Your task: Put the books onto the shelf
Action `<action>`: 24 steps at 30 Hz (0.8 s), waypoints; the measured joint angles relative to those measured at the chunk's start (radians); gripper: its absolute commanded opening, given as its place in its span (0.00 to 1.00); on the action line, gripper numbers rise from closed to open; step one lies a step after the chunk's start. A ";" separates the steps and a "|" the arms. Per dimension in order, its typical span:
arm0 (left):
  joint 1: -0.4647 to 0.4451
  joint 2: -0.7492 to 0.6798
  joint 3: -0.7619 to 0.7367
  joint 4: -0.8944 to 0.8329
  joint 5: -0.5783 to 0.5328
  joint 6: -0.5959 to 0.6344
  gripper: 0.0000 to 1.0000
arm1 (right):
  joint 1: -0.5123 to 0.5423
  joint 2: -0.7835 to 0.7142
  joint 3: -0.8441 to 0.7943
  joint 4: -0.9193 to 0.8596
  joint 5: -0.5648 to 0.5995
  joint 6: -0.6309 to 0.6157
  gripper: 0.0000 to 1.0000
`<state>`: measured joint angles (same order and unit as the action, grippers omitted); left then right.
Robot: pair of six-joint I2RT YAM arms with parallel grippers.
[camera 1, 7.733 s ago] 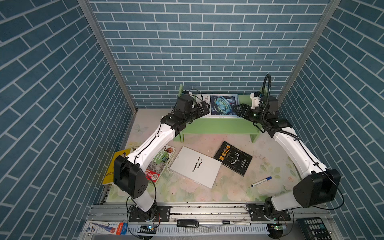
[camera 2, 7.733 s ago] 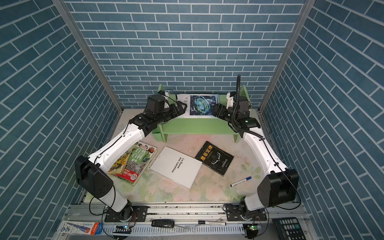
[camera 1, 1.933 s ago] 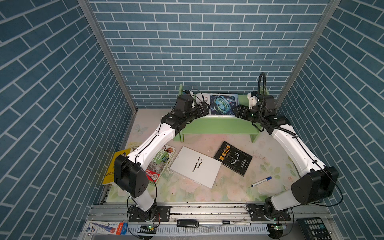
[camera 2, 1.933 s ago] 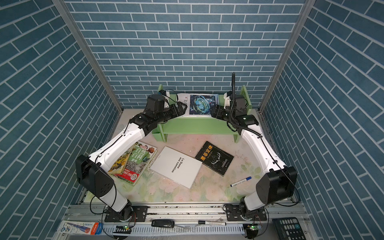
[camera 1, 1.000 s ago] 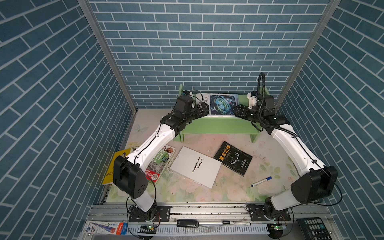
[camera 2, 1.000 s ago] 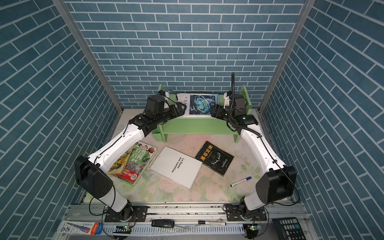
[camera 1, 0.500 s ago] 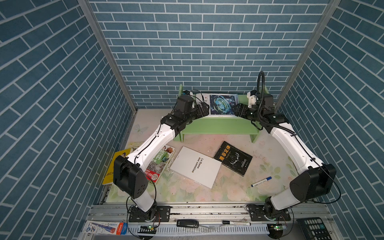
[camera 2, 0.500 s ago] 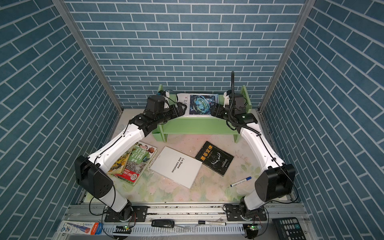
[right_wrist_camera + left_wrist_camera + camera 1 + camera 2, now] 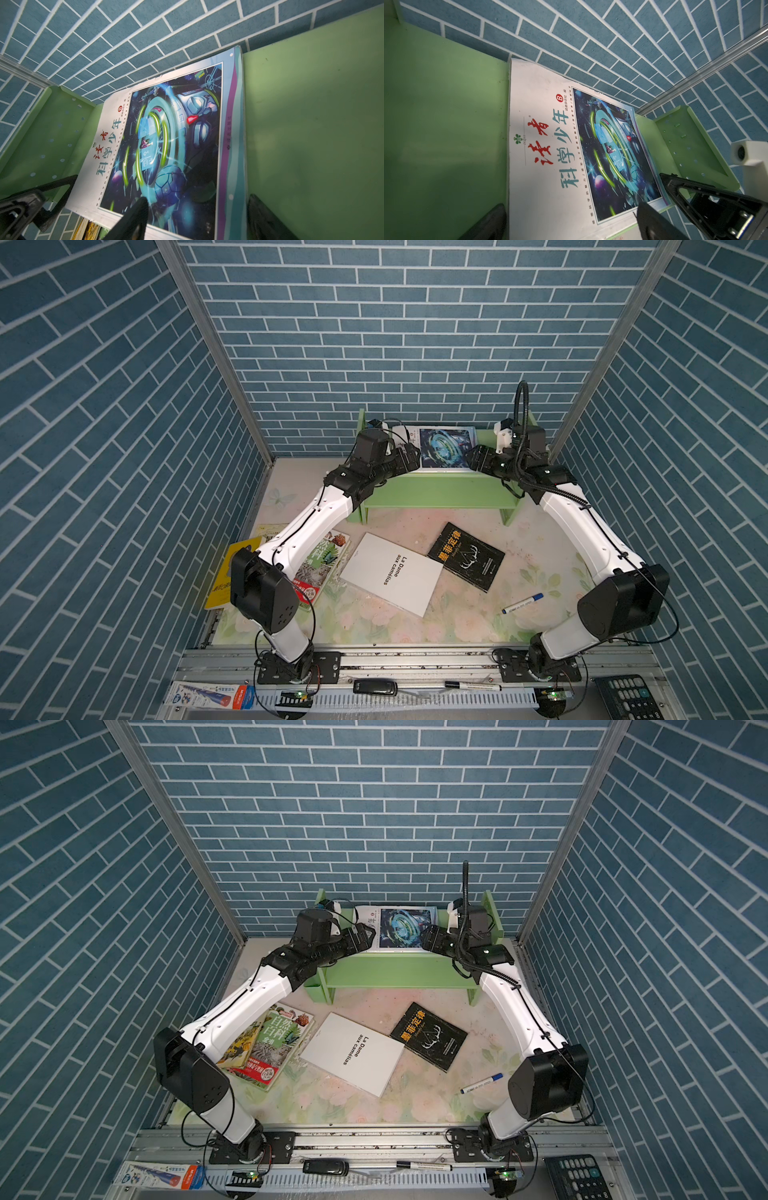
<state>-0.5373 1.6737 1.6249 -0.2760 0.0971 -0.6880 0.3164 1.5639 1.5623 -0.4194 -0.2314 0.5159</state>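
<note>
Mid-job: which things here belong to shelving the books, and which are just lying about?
Job: light green wooden shelf; white sci-fi book on it; plain white book; black book with orange characters; green botanical book; yellow illustrated book under it; yellow book beside.
Lying about: blue-capped marker pen; black marker; dark keypad.

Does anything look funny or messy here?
The space-picture book lies flat on the shelf, its front edge staying on the board. The white book and black book lie crooked on the table.

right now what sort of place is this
Probably a robot test booth dressed as a room: blue brick-print walls, left arm and right arm bolted to a metal rail, a green shelf.
</note>
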 measured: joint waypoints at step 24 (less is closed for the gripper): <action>-0.020 -0.364 -0.250 -0.032 0.156 0.074 1.00 | 0.029 -0.468 -0.224 -0.021 -0.034 -0.018 0.76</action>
<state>-0.5575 1.3102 1.3746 -0.3077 0.2527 -0.6140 0.3454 1.0958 1.3384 -0.4404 -0.2649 0.4976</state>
